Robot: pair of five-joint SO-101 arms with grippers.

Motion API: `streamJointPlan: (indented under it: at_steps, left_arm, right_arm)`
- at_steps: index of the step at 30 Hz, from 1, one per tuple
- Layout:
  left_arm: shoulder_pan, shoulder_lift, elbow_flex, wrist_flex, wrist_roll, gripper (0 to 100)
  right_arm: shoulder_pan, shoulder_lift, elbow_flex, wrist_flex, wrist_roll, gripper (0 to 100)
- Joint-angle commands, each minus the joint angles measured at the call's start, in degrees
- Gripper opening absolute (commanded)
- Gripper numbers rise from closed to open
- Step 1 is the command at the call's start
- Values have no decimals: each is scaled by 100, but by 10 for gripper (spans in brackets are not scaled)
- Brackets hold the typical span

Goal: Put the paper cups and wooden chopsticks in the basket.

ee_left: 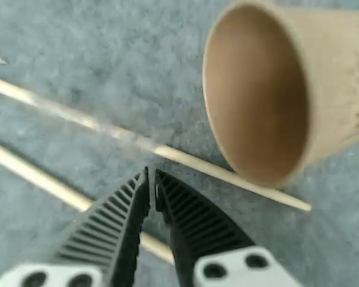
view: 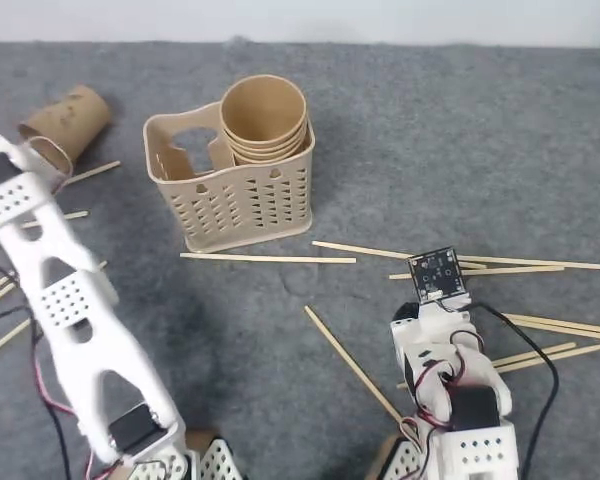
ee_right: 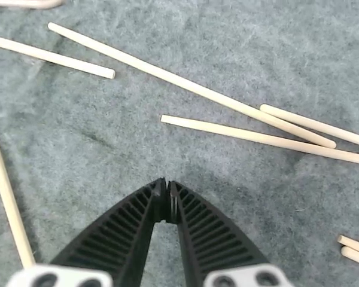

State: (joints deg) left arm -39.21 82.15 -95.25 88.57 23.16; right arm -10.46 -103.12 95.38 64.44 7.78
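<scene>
One fallen cup, one stack, one basket

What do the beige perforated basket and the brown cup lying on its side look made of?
Beige perforated basket: likely moulded plastic, matte, with even cut-out slots. Brown cup lying on its side: apparently paper, dull kraft-like surface, thin rim.

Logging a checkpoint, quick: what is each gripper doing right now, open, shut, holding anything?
Left gripper: closed, holding nothing, close to the paper cup lying on its side.
Right gripper: closed, holding nothing.
</scene>
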Motion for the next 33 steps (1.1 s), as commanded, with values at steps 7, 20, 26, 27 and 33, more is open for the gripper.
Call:
streamJointPlan:
  at_steps: [7,20,26,27,33]
  left_arm:
    - [70,-149,-127,-325,-105,51]
    - [-132,-1934,-22,1231,-325,12]
    - [-369,-2690,866,1257,-352,13]
    - [-378,-2875,1226,1257,-352,13]
    - [-176,-4484,3934,1160,-343,13]
  right_arm:
    - [-22,-92,88,40,88,8]
    - [-22,-92,88,40,88,8]
    - [-22,-92,88,40,88,8]
    - [-22,-92,88,40,88,8]
    - [-22,-92,88,40,88,8]
